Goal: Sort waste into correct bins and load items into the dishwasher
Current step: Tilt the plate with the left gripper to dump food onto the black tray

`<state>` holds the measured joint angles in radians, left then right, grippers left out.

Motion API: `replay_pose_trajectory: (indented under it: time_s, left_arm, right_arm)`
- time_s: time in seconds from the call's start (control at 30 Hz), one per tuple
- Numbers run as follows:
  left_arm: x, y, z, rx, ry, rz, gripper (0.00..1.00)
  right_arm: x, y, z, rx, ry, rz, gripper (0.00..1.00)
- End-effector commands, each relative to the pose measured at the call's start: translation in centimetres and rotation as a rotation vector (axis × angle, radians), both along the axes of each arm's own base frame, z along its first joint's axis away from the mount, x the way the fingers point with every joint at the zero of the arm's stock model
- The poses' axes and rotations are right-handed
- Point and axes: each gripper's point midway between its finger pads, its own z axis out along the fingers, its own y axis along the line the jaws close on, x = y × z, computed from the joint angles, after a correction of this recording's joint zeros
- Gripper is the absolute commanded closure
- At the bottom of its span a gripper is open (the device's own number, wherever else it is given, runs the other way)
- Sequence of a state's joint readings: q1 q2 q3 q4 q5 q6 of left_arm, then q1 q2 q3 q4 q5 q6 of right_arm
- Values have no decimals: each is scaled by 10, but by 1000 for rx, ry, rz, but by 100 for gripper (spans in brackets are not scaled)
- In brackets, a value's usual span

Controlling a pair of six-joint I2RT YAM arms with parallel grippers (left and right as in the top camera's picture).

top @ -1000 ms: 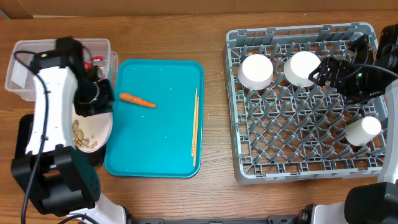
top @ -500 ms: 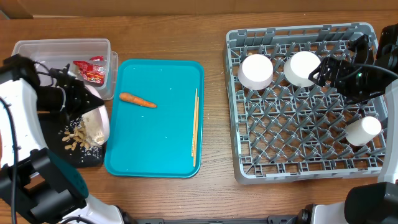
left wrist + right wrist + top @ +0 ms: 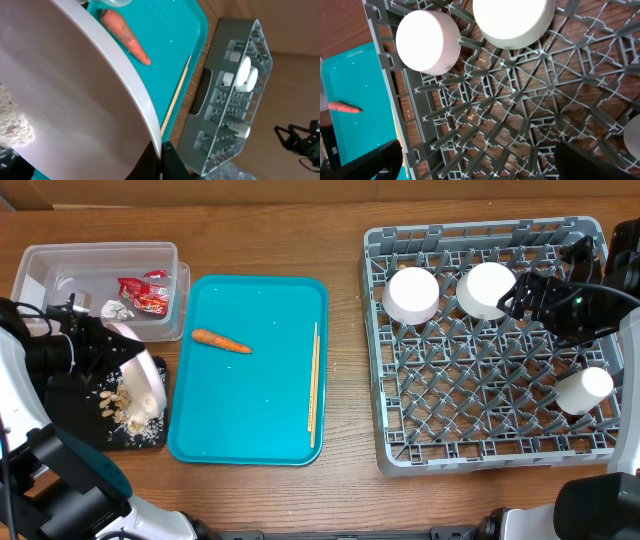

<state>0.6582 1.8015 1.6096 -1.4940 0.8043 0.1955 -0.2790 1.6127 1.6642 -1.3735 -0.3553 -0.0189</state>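
Observation:
My left gripper (image 3: 103, 348) is shut on the rim of the pale plate (image 3: 146, 378), which it holds steeply tilted over the black tray (image 3: 70, 420). Rice and nut scraps (image 3: 124, 406) lie on the tray below the plate. In the left wrist view the jaws (image 3: 161, 161) pinch the plate's edge (image 3: 75, 95). The carrot (image 3: 220, 340) and chopsticks (image 3: 313, 390) lie on the teal tray (image 3: 260, 425). The red wrapper (image 3: 143, 292) and foil ball (image 3: 113, 309) are in the clear tub (image 3: 60, 268). My right gripper (image 3: 485, 165) is open and empty above the grey dish rack (image 3: 480, 395).
Two upturned white bowls (image 3: 412, 295) (image 3: 486, 288) sit at the back of the rack and a white cup (image 3: 582, 390) at its right side. The teal tray lies between the bins and the rack.
My left arm has swung left and up with the plate and tipped it up, so the scraps have slid off onto the black tray. The right arm has not moved.

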Motion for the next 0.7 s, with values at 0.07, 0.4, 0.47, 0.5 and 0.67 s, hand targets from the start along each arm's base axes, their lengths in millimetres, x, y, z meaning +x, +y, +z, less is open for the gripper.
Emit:
replay_pose_trajectory:
  time_s: [0.07,0.4,0.47,0.5,0.67]
  left_arm:
    - [-1,19,18,3,-76,58,96]
    - [12,27,28,-33,-195,75,96]
    - [11,24,32,-46,-220,57,96]
    - [11,25,30,-51,-198,74,96]
    - [8,17,38,-69,-250,30,96]
  right_arm:
    - [1,0,13,-20,-42,6,0]
    - [1,0,13,-19,-39,6,0]
    - [1,0,13,-19,-38,6,0]
    - [1,0,13,-19,-39,6,0]
    - [0,0,13,-19,-38,6,0]
